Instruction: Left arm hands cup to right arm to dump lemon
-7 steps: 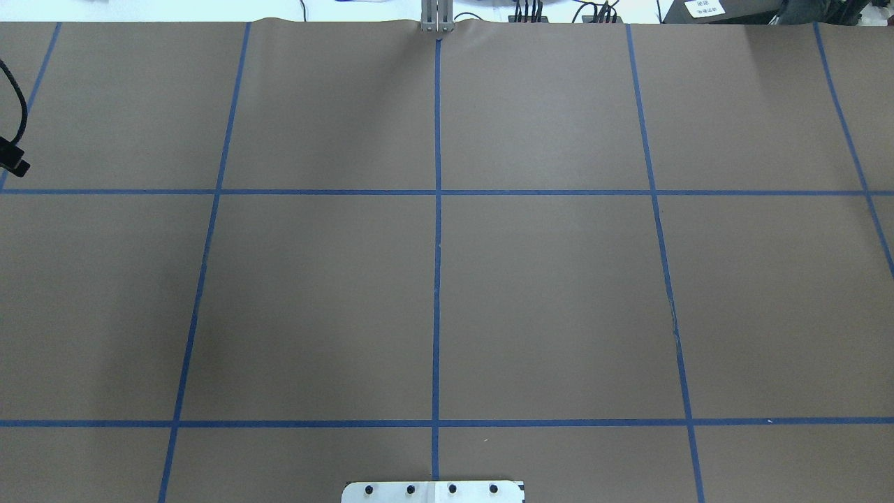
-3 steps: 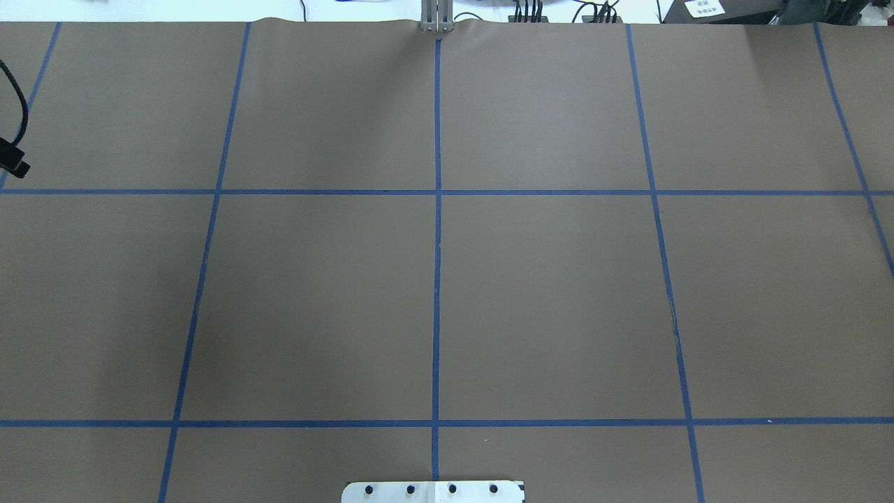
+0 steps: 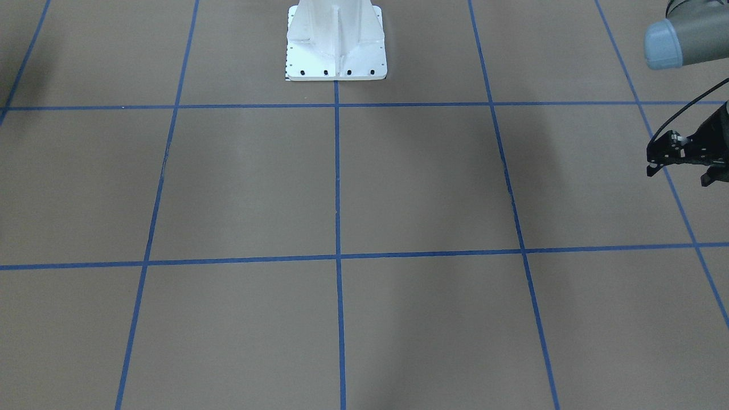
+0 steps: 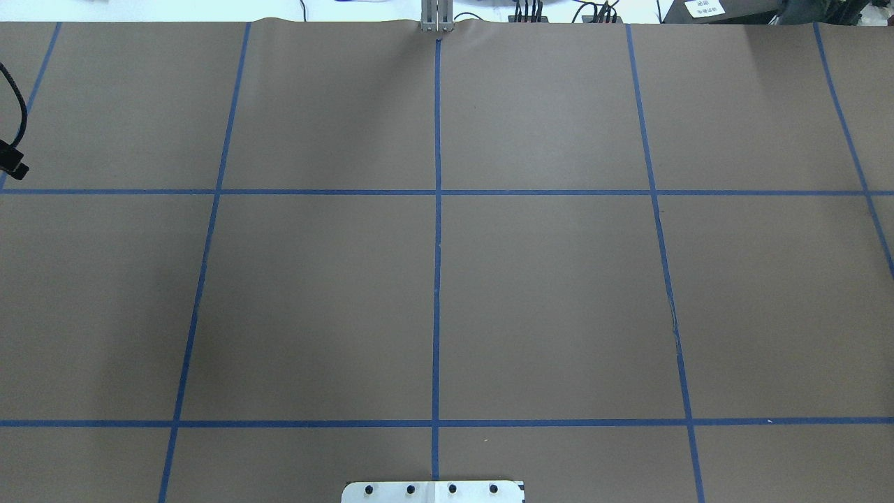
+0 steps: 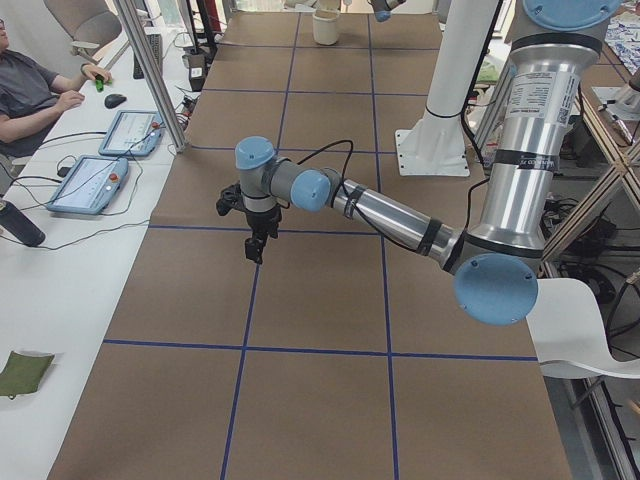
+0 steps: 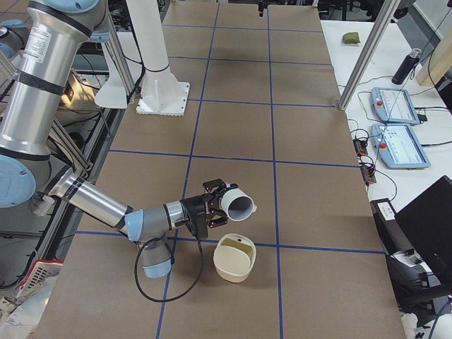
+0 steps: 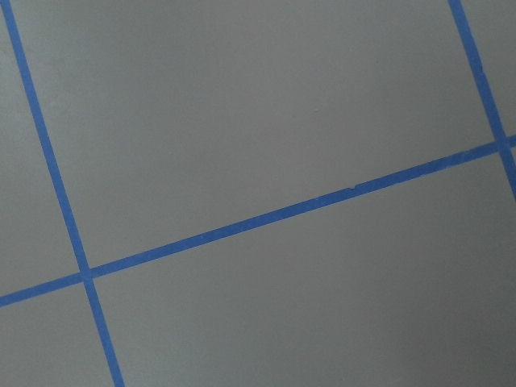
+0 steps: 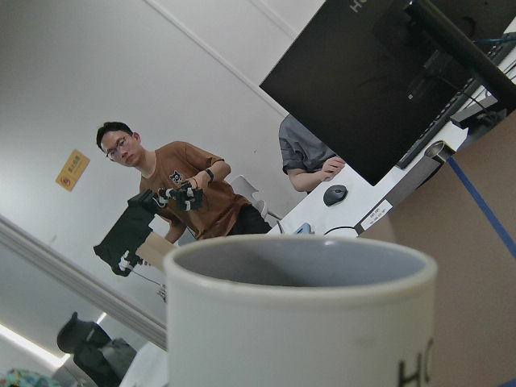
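The white cup (image 6: 236,205) is at the tip of my right arm's gripper (image 6: 212,210), tilted on its side with its mouth turned toward a cream bowl (image 6: 235,260) just below it. In the right wrist view the cup (image 8: 298,322) fills the foreground, grey inside, with black letters "HO" showing. The right fingers are closed on the cup, holding it. A small yellowish shape lies in the bowl. My left gripper (image 3: 678,175) hangs over the table at the front view's right edge, fingers apart and empty. It also shows in the left view (image 5: 255,240).
The robot's white base (image 3: 336,42) stands at the table's robot-side edge. Blue tape lines grid the brown table (image 4: 545,300). Operators sit at a side desk with tablets (image 5: 85,185). A monitor (image 6: 424,233) stands beyond the table's edge near the bowl.
The black bit of the left gripper at the overhead view's left edge has shifted very slightly toward that edge. Nothing else differs.
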`<state>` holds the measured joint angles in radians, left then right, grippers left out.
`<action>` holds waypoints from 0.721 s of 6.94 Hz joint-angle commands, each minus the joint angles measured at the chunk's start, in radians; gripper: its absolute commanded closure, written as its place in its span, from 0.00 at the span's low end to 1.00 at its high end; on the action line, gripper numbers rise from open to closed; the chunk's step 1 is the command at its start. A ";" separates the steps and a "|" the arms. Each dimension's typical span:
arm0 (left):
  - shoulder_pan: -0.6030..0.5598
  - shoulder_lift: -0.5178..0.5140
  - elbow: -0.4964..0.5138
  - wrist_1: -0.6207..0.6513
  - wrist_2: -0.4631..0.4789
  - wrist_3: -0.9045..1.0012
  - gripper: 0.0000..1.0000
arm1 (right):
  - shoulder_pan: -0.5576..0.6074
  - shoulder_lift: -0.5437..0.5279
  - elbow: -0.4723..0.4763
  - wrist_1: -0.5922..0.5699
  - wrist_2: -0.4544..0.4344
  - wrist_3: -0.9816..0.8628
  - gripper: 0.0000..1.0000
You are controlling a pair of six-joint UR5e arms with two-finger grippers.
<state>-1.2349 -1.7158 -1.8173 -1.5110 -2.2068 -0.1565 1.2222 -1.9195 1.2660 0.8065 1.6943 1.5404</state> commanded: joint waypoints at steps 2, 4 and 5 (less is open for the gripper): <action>0.000 0.004 0.000 0.000 -0.002 0.000 0.00 | 0.016 0.008 0.006 -0.094 0.215 -0.594 0.81; 0.000 0.005 0.001 0.002 -0.002 0.000 0.00 | 0.168 0.025 0.089 -0.316 0.473 -0.956 0.80; 0.000 0.005 0.003 0.002 -0.002 0.000 0.00 | 0.233 0.039 0.186 -0.452 0.616 -1.062 0.80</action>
<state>-1.2349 -1.7107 -1.8160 -1.5100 -2.2089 -0.1565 1.3699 -1.8957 1.3551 0.5129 2.1407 0.6389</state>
